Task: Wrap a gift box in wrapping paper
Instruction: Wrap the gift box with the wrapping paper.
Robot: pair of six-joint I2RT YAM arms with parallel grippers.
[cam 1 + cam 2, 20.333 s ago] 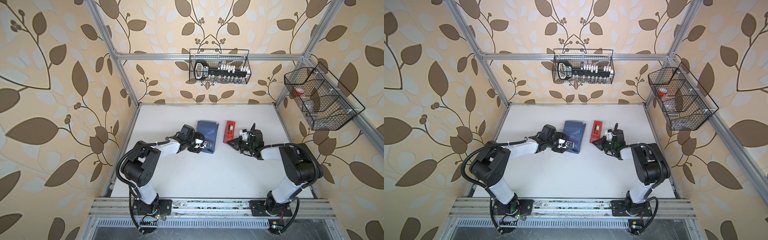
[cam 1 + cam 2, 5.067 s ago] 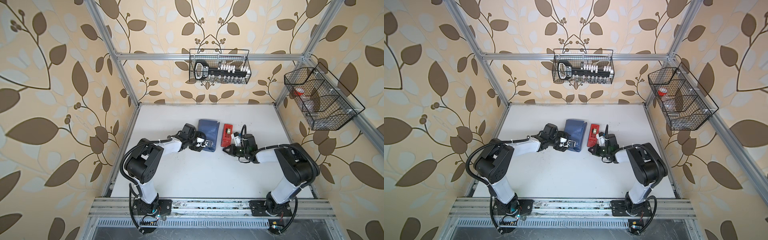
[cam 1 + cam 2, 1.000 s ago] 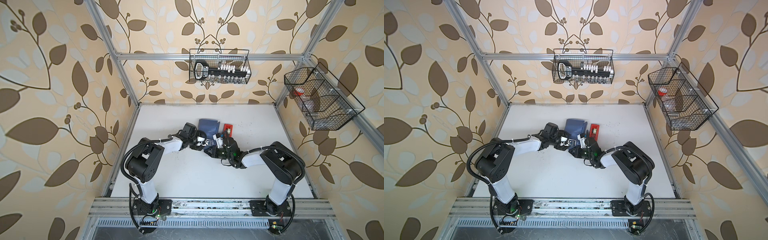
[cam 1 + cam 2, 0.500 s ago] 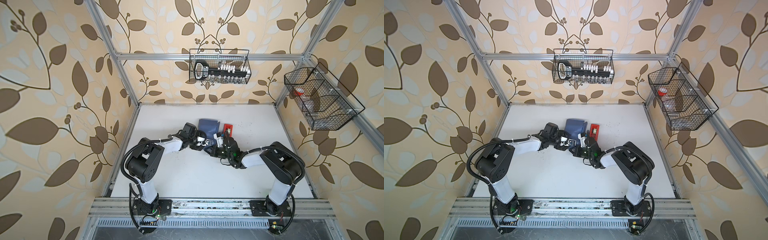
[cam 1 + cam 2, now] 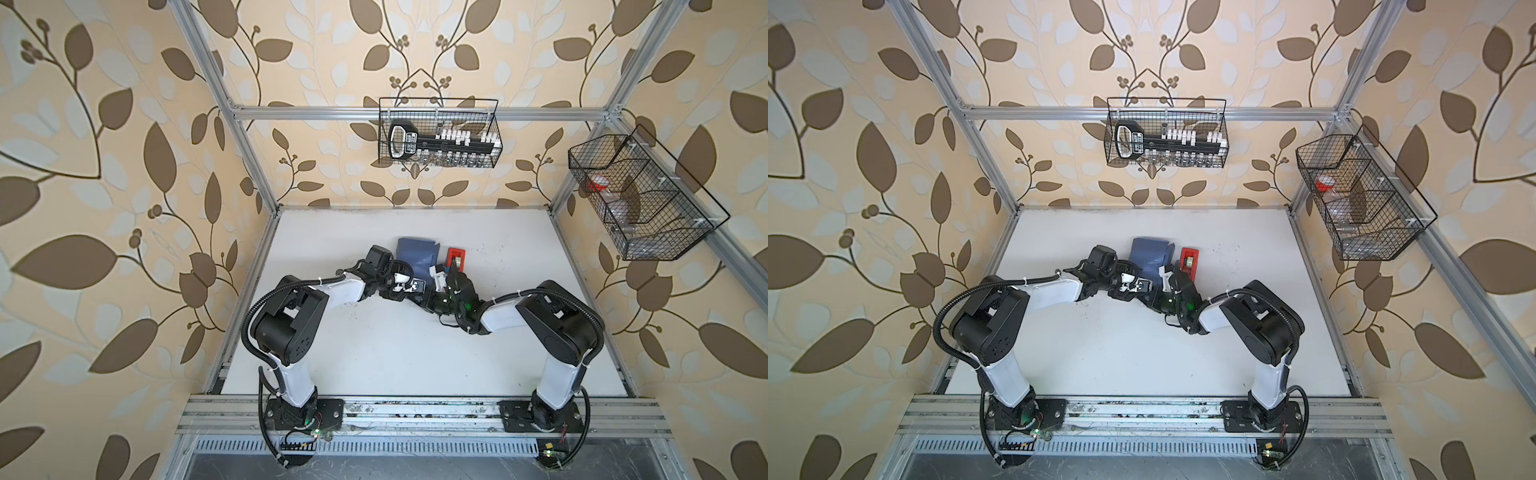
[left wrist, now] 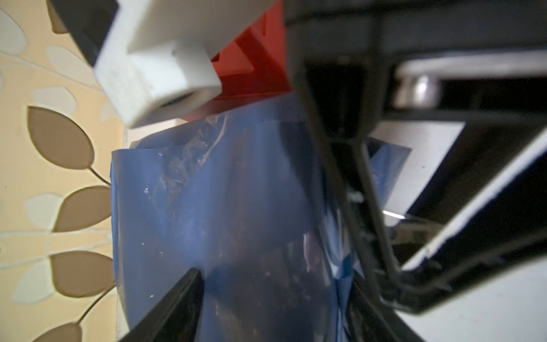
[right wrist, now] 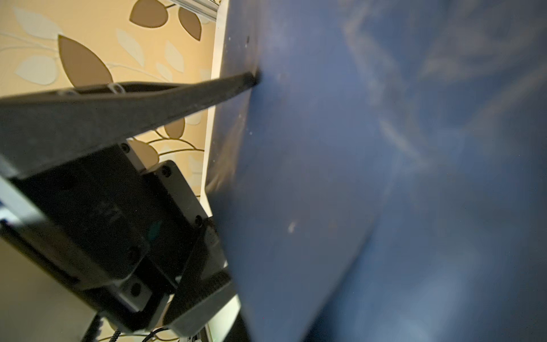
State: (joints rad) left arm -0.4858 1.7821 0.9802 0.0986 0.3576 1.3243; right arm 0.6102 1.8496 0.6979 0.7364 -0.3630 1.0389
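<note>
The wrapping paper (image 5: 415,255) (image 5: 1150,253) lies folded around the gift box, which it hides, as a slate-blue parcel at mid-table. My left gripper (image 5: 411,286) (image 6: 275,290) is at the parcel's near end. Its jaws stand wide, one on each side of the parcel. In the left wrist view the paper (image 6: 207,207) shows crinkled clear tape. My right gripper (image 5: 434,286) has come in against the parcel's near right corner, right beside the left gripper. In the right wrist view the paper (image 7: 384,177) fills the right part of the frame. Only one of the right gripper's fingers (image 7: 207,293) shows there, so its gap is hidden.
A red tape dispenser (image 5: 456,257) sits just right of the parcel, close behind the right gripper. One wire basket (image 5: 438,133) hangs on the back wall and another (image 5: 640,199) on the right wall. The white table (image 5: 415,353) spreads out in front of both arms.
Five seconds ago the right gripper was by the red dispenser. It has since moved left to the parcel's near corner, with only a slight shift in the last second. The left arm has not moved.
</note>
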